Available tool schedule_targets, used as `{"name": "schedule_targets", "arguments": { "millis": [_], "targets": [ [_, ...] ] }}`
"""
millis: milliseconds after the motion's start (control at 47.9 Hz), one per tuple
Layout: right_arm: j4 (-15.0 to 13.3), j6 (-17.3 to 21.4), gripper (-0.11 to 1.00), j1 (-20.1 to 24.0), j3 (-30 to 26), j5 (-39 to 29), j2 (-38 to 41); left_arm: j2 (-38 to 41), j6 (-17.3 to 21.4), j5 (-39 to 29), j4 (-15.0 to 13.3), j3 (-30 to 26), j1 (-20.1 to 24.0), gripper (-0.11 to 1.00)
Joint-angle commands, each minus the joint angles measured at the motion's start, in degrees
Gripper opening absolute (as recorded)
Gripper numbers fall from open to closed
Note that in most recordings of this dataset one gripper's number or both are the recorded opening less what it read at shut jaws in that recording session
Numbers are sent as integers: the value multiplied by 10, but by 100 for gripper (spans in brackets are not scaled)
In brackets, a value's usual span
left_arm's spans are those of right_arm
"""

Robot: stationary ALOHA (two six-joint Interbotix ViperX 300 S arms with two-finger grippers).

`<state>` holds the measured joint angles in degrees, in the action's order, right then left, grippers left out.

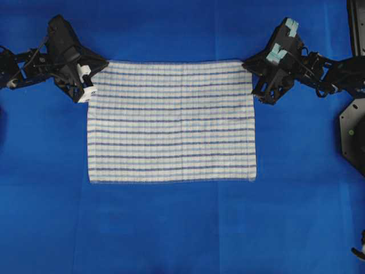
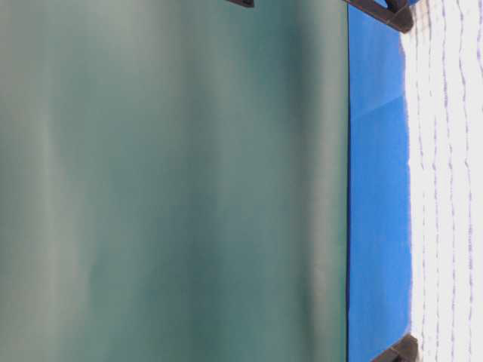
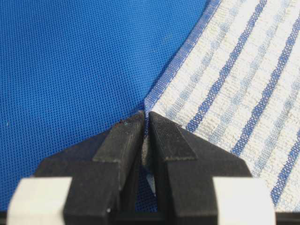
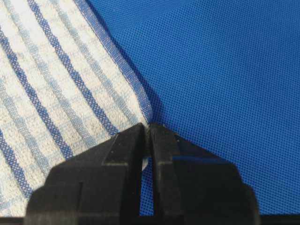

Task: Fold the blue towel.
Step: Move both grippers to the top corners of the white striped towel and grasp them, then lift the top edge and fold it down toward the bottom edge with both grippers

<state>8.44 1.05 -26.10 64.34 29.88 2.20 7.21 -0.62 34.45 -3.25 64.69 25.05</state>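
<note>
Left gripper [image 1: 98, 67] sits at the towel's 10 o'clock corner. Left wrist view: jaws pressed together, with the corner of the blue-striped white towel [image 1: 171, 121] pinched between the tips; only a sliver of cloth shows in the gap.

Towel: lies flat and fully spread on the blue table covering [image 1: 171, 228], centre of the overhead view, long edges running 9 to 3 o'clock. No folds or wrinkles visible. Woven, striped, with a hemmed edge. Judged light, soft and limp: it will drape and sag between two held points, with no stiffness to carry a crease by itself. Weave looks coarse, so probably not slippery in the pads. Not fragile. Best hold: the hemmed corners, where the cloth is thickest; both far corners together, so the edge travels straight.

Right gripper [image 1: 250, 64] sits at the 2 o'clock corner. Right wrist view: jaws likewise closed, towel corner nipped at the very tips. The bite looks shallow, so it could slip when lifted.
</note>
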Motion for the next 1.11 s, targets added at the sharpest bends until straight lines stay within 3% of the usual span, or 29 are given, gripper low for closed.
{"name": "schedule_targets", "arguments": {
  "millis": [0,355,689,1085],
  "targets": [
    [1,0,4,3,-7,5,-5,-11,6,-7,3,1,-14,4],
    [2,0,4,3,-5,2,-49,-103,13,-80,3,-6,-14,4],
    [3,2,4,15,-1,-17,-69,-116,9,-92,3,-5,-24,4],
    [25,33,4,96,47,-73,-193,-219,-2,-159,3,5,-126,4]
  ]
}}
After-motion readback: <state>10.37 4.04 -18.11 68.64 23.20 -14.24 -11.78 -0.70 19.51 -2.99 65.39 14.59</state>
